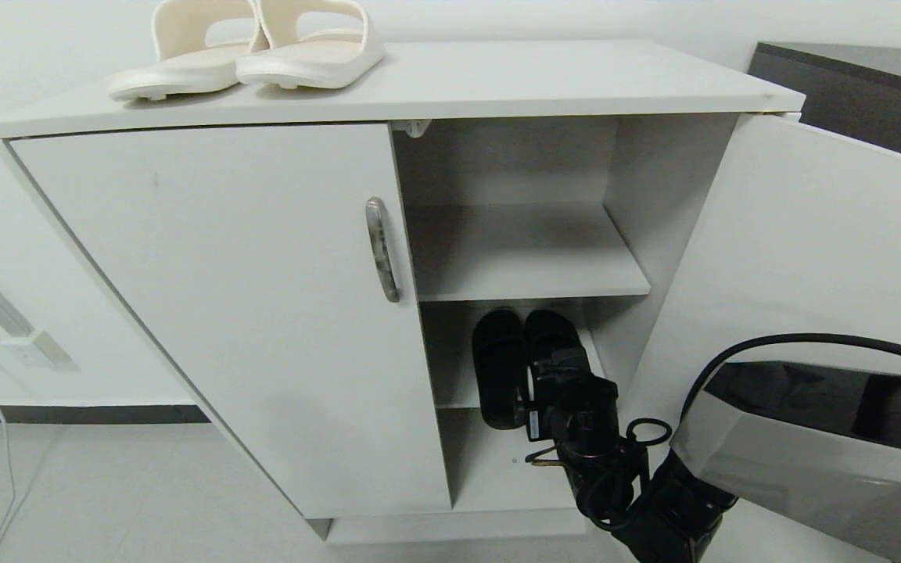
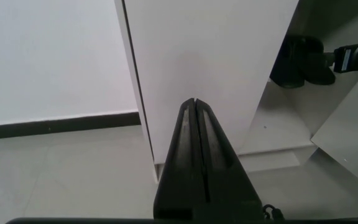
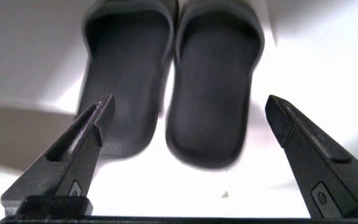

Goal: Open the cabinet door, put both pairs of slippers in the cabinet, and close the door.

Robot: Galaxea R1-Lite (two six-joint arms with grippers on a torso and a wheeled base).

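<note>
On the lower shelf [image 1: 454, 367], black slippers [image 3: 210, 81] lie front-to-back, toes inward — my right pincer [image 3: 188, 102] gapes empty at their heels.

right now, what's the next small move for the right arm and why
Probably back the right gripper straight out of the cabinet: its fingers are open and the black slippers lie free on the shelf, while the cream slippers wait on top.

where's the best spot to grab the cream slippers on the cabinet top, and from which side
Probably the inner walls where the cream slippers touch: they lie side by side, soles flat on the cabinet top, so the left pincer, opened, could close across both and lift the pair. Come from the front and above, at the near ends; the arched straps behind would get in the way.
</note>
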